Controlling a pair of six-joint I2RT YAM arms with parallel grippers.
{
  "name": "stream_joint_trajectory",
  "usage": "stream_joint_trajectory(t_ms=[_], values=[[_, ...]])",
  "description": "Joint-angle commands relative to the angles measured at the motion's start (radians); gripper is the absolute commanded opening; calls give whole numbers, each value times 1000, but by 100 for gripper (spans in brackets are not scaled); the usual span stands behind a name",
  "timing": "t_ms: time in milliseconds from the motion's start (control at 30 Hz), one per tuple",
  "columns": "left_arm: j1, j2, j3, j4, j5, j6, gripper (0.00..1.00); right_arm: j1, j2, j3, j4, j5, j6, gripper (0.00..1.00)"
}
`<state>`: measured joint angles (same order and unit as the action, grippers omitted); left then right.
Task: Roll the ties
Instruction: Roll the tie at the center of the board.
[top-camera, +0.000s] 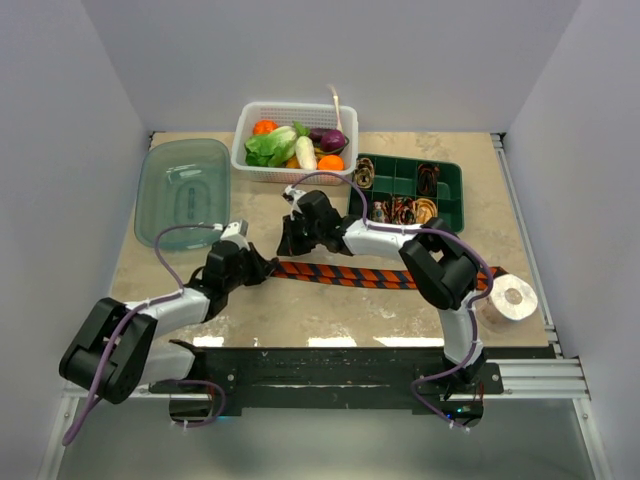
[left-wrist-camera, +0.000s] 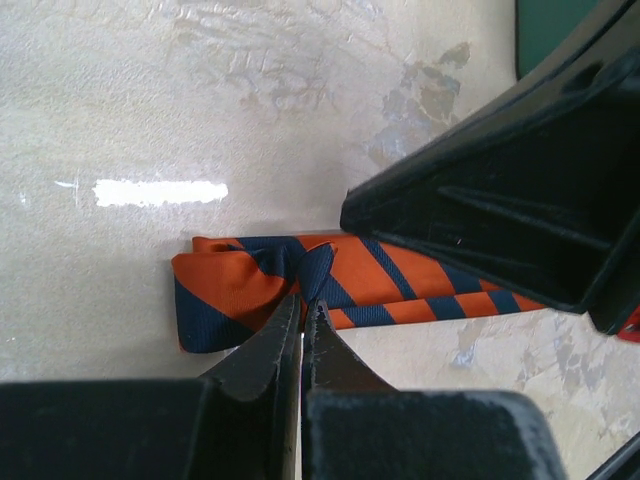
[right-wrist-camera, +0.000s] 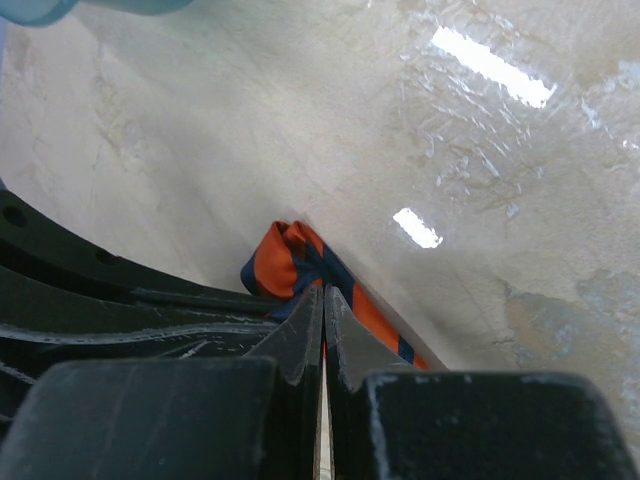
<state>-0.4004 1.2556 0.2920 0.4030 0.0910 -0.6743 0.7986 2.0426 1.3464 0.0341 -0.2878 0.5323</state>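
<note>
Orange-and-navy striped tie (top-camera: 350, 275) lies flat across the glossy marbled table (top-camera: 330, 318). From above, its softly folded left end is at the left gripper's fingertips. The left gripper (left-wrist-camera: 303, 305) pinches that fold. The right gripper (right-wrist-camera: 323, 295) is closed just above it. A paper towel roll (top-camera: 510, 297) sits near the right edge.

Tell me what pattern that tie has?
The tie has orange and dark blue diagonal stripes, clearest in the left wrist view.

A vegetable basket (top-camera: 295, 107) stands at the worktop's (top-camera: 330, 315) far edge between a teal lid (top-camera: 182, 190) and a green tray (top-camera: 455, 192); a paper towel roll (top-camera: 510, 297) sits near the right edge.
</note>
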Motion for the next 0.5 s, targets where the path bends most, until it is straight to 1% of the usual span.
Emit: stream_joint_trajectory(t_ms=[0,167,233,267,300,367,467], values=[[-15,14,55,31,-39,-22,8,2,-59,-16,20,-24,-29,0],[-28,39,71,30,-39,-28,13,4,-61,-23,15,-24,-35,0],[-32,53,73,34,-33,-31,20,4,-68,-27,13,-17,-37,0],[-32,59,73,36,-30,-34,26,4,-71,-30,15,-13,-38,0],[-34,67,72,40,-27,-39,29,4,-76,-32,13,-10,-38,0],[-34,71,70,43,-19,-42,34,4,-85,-30,9,-7,-43,0],[-34,65,53,65,-8,-50,34,4,-94,-24,10,1,-46,0]])
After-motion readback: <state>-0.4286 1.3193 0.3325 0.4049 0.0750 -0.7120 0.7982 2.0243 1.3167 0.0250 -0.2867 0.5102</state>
